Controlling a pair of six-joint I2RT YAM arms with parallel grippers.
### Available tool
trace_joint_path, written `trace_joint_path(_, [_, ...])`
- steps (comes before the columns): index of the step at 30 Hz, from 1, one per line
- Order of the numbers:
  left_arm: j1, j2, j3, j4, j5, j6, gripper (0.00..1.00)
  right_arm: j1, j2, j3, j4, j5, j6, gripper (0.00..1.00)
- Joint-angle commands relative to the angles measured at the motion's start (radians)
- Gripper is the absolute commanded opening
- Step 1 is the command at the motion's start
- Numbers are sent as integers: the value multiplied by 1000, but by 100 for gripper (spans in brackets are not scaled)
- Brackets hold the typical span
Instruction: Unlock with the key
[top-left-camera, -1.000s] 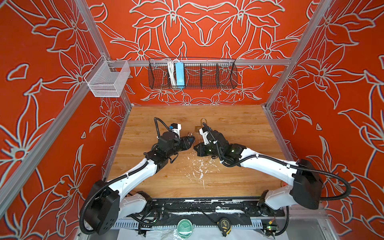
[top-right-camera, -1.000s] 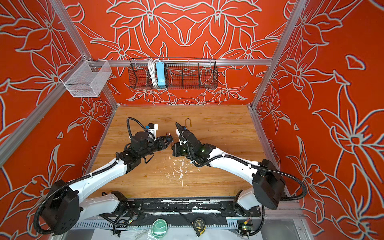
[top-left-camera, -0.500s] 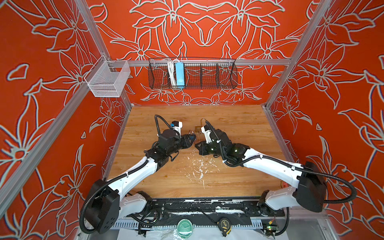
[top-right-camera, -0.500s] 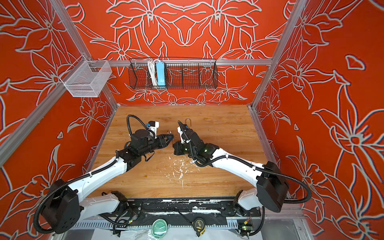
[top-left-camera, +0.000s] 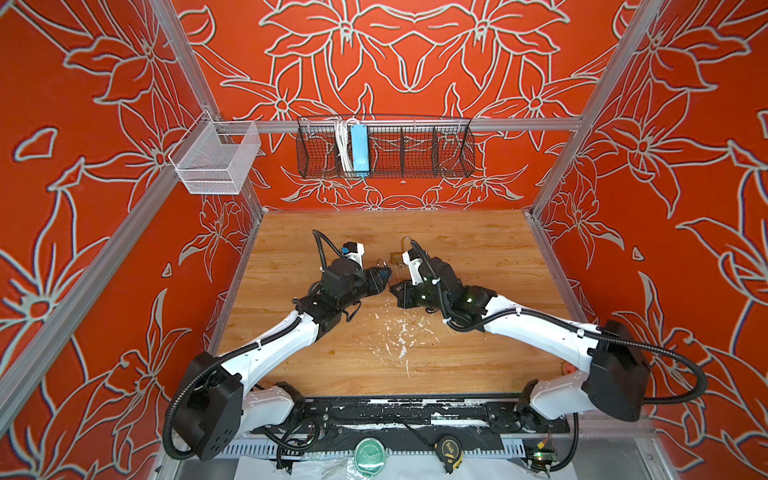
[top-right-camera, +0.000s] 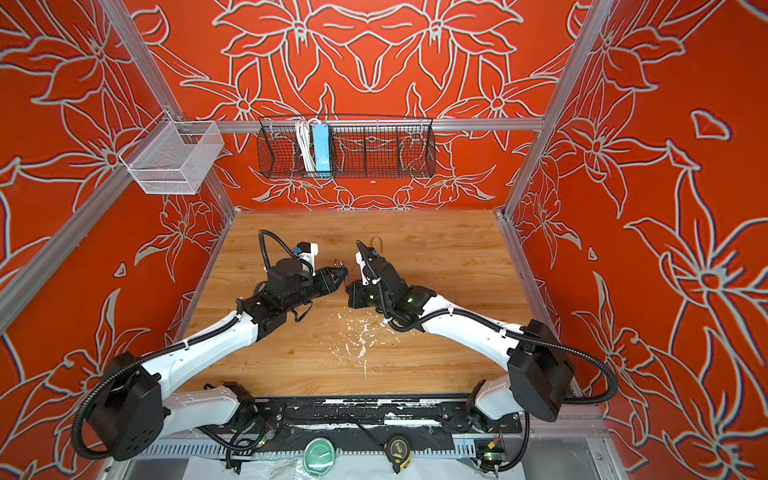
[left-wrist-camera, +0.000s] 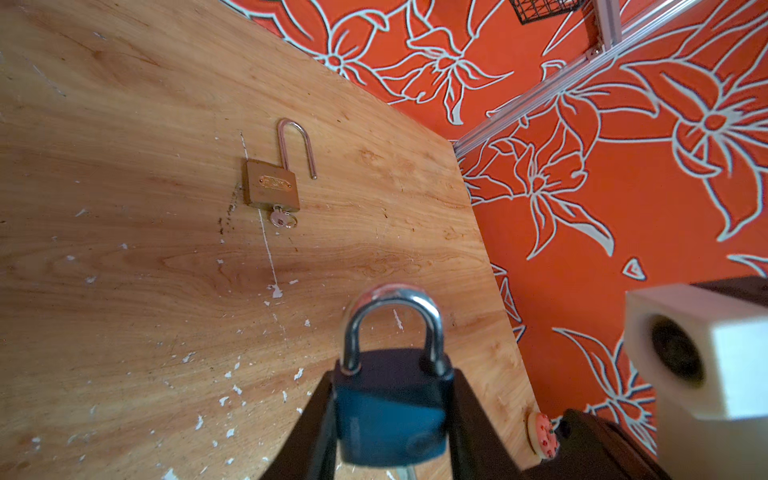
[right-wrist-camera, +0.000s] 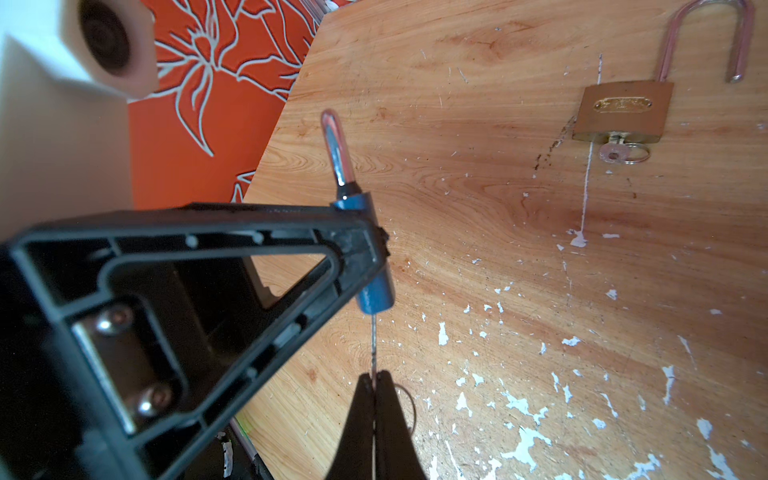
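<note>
Left fingers (left-wrist-camera: 469, 419) clamp the dark blue steel-shackled padlock (left-wrist-camera: 390, 415); my right fingers (right-wrist-camera: 359, 428) pinch the thin silver key (right-wrist-camera: 373, 345), seemingly seated in its keyway. Next I must twist it squarely.

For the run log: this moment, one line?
left tool: grips blue padlock; right tool: pinches key; key: at padlock base; shackle: closed

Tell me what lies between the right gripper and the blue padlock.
Only the key: its thin blade runs from the right gripper to the blue padlock's underside, seen in the right wrist view.
</note>
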Motion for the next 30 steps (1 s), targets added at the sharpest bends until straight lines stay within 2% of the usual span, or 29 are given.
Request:
trace_joint_path(1, [-32, -2, -42, -13, -1, -31, 0, -2, 25, 76, 204, -43, 21, 0])
trace_joint_path(6, [-35, -4, -59, 19, -20, -59, 0, 8, 61, 73, 258, -73, 39, 0])
trace_joint_path(11, [-34, -7, -75, 63, 7, -88, 0, 14, 82, 72, 290, -73, 44, 0])
trace_joint_path(20, [-34, -28, -110, 108, 14, -148, 0, 34, 113, 76, 330, -9, 55, 0])
trace_joint_path(26, [-34, -13, -50, -18, 2, -72, 0, 35, 89, 105, 277, 19, 30, 0])
trace_joint_path(30, [-35, -8, 10, -140, 43, 59, 0, 35, 53, 95, 237, 39, 11, 0])
